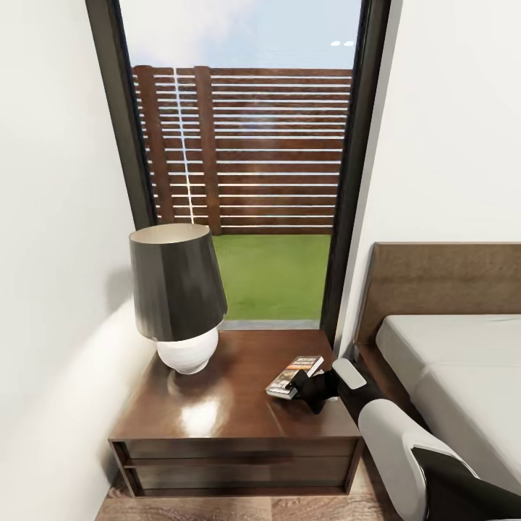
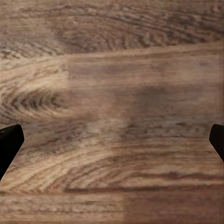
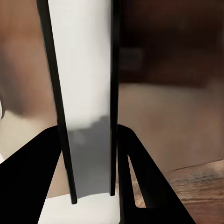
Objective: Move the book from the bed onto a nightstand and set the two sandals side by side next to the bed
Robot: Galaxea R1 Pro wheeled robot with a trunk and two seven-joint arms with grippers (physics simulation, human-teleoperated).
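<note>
From the head camera we see the right pincer (image 1: 307, 391) clamped on the book (image 1: 294, 376), which lies low over the right part of the nightstand (image 1: 217, 416) top; whether it touches the glossy wood we cannot tell. A lamp (image 1: 177, 293) with a dark shade stands at the top's left. The bed (image 1: 463, 362) sits just beside the nightstand, and the window (image 1: 246, 145) shows fence and grass.

On the left wrist camera, our left pincer (image 2: 112, 140) is spread wide over the wood-plank floor (image 2: 112, 93), holding nothing.

On the right wrist camera, the book (image 3: 84, 93) stands edge-on, squeezed between the dark fingers (image 3: 140, 172).
</note>
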